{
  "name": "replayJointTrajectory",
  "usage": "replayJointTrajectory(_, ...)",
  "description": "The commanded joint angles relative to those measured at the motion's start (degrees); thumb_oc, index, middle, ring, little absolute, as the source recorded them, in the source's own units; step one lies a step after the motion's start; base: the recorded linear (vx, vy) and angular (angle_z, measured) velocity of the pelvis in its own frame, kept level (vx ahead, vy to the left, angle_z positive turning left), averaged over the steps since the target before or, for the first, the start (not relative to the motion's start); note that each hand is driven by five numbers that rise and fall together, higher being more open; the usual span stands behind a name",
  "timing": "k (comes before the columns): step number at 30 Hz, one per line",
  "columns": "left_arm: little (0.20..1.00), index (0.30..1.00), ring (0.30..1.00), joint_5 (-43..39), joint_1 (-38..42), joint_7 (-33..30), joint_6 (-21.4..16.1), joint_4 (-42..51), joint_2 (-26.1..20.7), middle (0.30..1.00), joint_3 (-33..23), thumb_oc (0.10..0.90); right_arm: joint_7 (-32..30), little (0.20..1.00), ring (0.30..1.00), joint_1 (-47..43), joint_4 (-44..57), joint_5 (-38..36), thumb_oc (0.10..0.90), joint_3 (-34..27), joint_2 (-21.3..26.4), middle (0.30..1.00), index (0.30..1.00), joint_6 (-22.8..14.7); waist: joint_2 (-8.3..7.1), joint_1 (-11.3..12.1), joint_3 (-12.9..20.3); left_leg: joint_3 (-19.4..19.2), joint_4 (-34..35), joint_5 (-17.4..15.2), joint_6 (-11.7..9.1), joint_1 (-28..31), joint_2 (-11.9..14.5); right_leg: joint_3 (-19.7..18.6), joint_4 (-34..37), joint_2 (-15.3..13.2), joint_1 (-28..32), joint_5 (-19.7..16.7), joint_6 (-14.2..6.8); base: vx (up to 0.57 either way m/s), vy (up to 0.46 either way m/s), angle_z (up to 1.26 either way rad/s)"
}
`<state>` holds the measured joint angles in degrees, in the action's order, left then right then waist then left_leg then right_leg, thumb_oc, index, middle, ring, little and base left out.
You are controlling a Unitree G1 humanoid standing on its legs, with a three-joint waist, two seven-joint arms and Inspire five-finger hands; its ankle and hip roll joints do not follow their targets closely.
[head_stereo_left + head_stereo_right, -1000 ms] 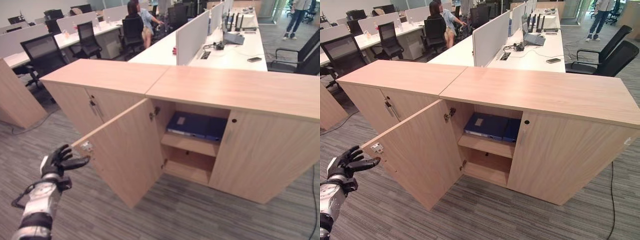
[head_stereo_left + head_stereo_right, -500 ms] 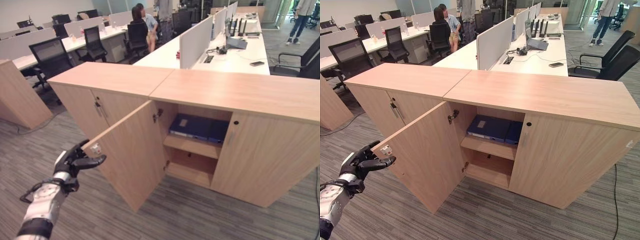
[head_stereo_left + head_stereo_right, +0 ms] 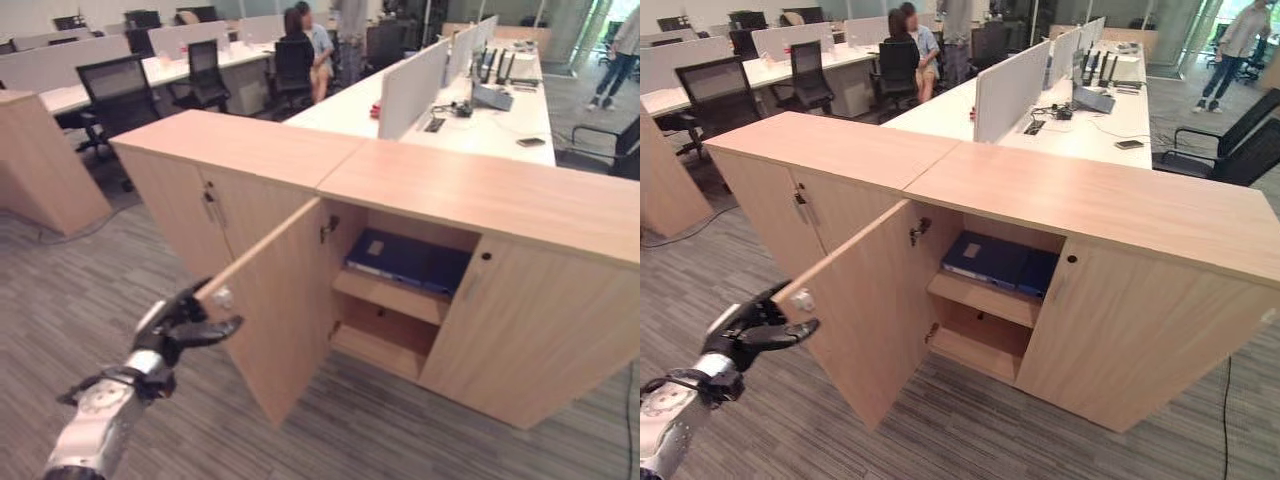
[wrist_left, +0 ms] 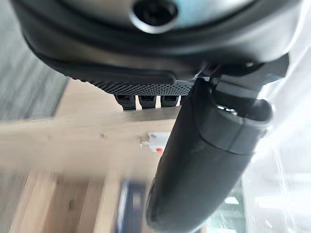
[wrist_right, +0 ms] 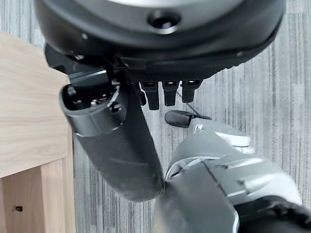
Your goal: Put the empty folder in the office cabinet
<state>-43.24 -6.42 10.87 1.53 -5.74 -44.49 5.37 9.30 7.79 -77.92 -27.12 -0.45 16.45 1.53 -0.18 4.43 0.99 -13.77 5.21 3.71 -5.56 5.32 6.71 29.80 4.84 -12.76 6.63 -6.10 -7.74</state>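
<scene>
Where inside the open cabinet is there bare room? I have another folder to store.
The lower shelf under the blue folder looks bare. The upper shelf is mostly taken by that folder. The left robot hand sits at the open door's outer edge.

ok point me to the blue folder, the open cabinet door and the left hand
flat blue folder point(image 3: 405, 258), left eye view, on its top cover
open light-wood cabinet door point(image 3: 282, 305), left eye view, on its inner face
dark left hand point(image 3: 178, 322), left eye view, on its palm
</scene>
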Motion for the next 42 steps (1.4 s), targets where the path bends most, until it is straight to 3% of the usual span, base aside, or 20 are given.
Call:
replayJointTrajectory(1, 0.900, 0.900, 0.900, -8.8, 10.9, 12.1, -2.1, 17.9, 4.2, 0.900, 13.3, 0.800, 0.7, 0.900, 0.900, -5.4, -4.1, -0.7, 0.800, 1.7, -2.0, 0.900, 0.900, -0.2, 0.72, -4.2, 0.9, 1.1, -0.2, -8.1, 1.1, 3.4, -0.7, -3.2, -1.1, 0.2, -3.5, 1.1, -3.3, 0.00, 0.000, 0.10)
replayJointTrajectory(5, 0.900, 0.900, 0.900, -11.3, 18.4, 10.4, -1.0, 21.0, 11.3, 0.900, 24.2, 0.800, -0.2, 0.900, 0.900, -6.5, -3.9, -1.0, 0.800, 4.3, -2.9, 0.900, 0.900, -0.4, 0.41, -4.9, 0.5, 1.5, -0.2, -8.2, 1.4, 3.1, -0.8, -3.3, -1.3, 0.2, -3.7, 1.2, -3.3, -0.01, -0.010, 0.03)
replayJointTrajectory(8, 0.900, 0.900, 0.900, -11.3, 24.6, 8.3, -1.2, 19.8, 16.9, 0.900, 29.3, 0.800, -1.1, 0.900, 0.900, -7.5, -3.2, -1.5, 0.800, 5.8, -3.3, 0.900, 0.900, -0.7, 0.23, -5.6, 0.2, 1.7, -0.2, -8.1, 1.5, 2.8, -0.8, -3.5, -1.4, 0.4, -4.0, 1.4, -3.2, -0.03, -0.022, -0.12)
replayJointTrajectory(13, 0.900, 0.900, 0.900, -10.4, 26.3, 7.9, -1.3, 20.3, 18.4, 0.900, 30.8, 0.800, -1.5, 0.900, 0.900, -8.2, -3.2, -1.5, 0.800, 6.4, -3.3, 0.900, 0.900, -0.8, -0.15, -6.0, -0.1, 1.0, -0.2, -7.1, 1.7, 2.4, -1.1, -3.0, -1.5, 0.0, -4.5, 0.8, -2.5, -0.02, -0.008, -0.16)
replayJointTrajectory(24, 0.900, 0.900, 0.900, -11.7, 17.6, 7.6, -0.9, 14.4, 21.0, 0.900, 27.1, 0.800, -1.6, 0.900, 0.900, -8.4, -4.1, -0.4, 0.800, 6.5, -3.5, 0.900, 0.900, -0.8, -0.19, -6.2, -0.4, 0.0, -0.2, -7.0, 1.2, 3.3, 0.0, -4.1, -1.0, 1.0, -4.1, 1.4, -1.9, 0.00, -0.010, -0.03)
replayJointTrajectory(27, 0.900, 0.900, 0.900, -5.5, 9.4, 7.0, -1.5, 12.1, 19.3, 0.900, 21.7, 0.800, -1.6, 0.900, 0.900, -8.1, -4.2, -1.1, 0.800, 4.8, -3.4, 0.900, 0.900, -0.9, 0.00, -5.5, -0.4, -0.2, -0.2, -6.8, 0.9, 3.4, 0.7, -4.3, -0.8, 1.7, -3.9, 1.9, -1.5, 0.01, -0.040, -0.07)
replayJointTrajectory(31, 0.900, 0.900, 0.900, -1.7, 4.0, 6.6, -2.2, 6.8, 20.7, 0.900, 17.7, 0.800, -1.6, 0.900, 0.900, -7.8, -4.0, -2.2, 0.800, 4.0, -3.6, 0.900, 0.900, -1.2, 0.42, -5.1, -0.3, 0.0, -0.2, -7.4, 0.1, 4.2, 1.9, -5.2, -0.6, 2.9, -3.2, 3.2, -1.6, 0.04, -0.050, -0.06)
replayJointTrajectory(35, 0.900, 0.900, 0.900, 7.5, 1.0, 4.2, -6.5, 2.1, 22.0, 0.900, 13.5, 0.800, -1.7, 0.900, 0.900, -7.6, -3.4, -4.1, 0.800, 2.9, -4.2, 0.900, 0.900, -1.7, -0.22, -4.5, -0.6, -0.7, -0.2, -5.8, -0.1, 3.5, 2.6, -4.9, -0.5, 3.4, -3.6, 3.3, -0.4, -0.01, -0.110, -0.05)
replayJointTrajectory(36, 0.900, 0.900, 0.900, 15.9, 0.6, 2.6, -7.4, -15.8, 24.2, 0.900, 12.8, 0.800, -2.4, 0.900, 0.900, -7.3, -2.6, -5.3, 0.800, 2.8, -4.2, 0.900, 0.900, -2.4, -0.03, -4.7, -0.5, -1.0, -0.6, -5.9, -1.4, 4.2, 4.7, -6.6, -0.3, 5.7, -3.3, 5.4, 0.0, 0.06, -0.186, 0.05)
replayJointTrajectory(38, 0.900, 0.900, 0.900, 16.0, 1.0, 2.5, -7.0, -20.8, 25.4, 0.900, 12.3, 0.800, -2.4, 0.900, 0.900, -7.2, -2.7, -5.1, 0.800, 2.9, -3.9, 0.900, 0.900, -2.5, 0.21, -4.9, -0.5, -1.3, -0.8, -5.7, -1.7, 4.3, 5.2, -7.0, -0.3, 6.3, -3.4, 5.9, 0.4, 0.03, -0.133, -0.13)
replayJointTrajectory(42, 0.900, 0.900, 0.900, 18.6, 3.0, 0.6, -6.7, -42.6, 29.7, 0.900, 8.8, 0.800, -2.5, 0.900, 0.900, -7.4, -3.4, -4.5, 0.800, 3.1, -2.9, 0.900, 0.900, -2.5, 0.26, -5.8, -0.2, -2.1, -2.9, -4.8, -2.6, 4.3, 6.9, -8.6, -0.3, 8.4, -3.3, 7.3, 1.7, 0.00, -0.105, -0.25)
